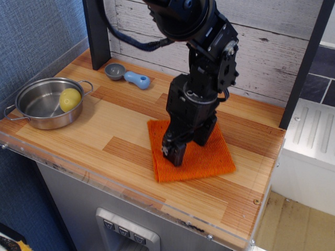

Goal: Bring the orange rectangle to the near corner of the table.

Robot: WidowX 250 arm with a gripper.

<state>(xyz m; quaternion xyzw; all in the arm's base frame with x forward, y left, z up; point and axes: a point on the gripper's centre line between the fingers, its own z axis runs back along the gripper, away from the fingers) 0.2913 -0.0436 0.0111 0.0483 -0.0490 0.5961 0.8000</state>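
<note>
The orange rectangle [208,160] is a flat, nubby orange cloth lying on the striped wooden table [120,125], right of centre and a little back from the front acrylic rim. My black gripper [184,148] points down onto the cloth's left half, its fingertips in the fabric. The cloth has travelled with it, dragged under its open fingers. The cloth lies flat between the fingers.
A steel pot [44,102] holding a yellow lemon [70,99] stands at the left edge. A grey-and-blue scoop [128,76] lies at the back near a dark post [97,31]. A whitewashed plank wall backs the table.
</note>
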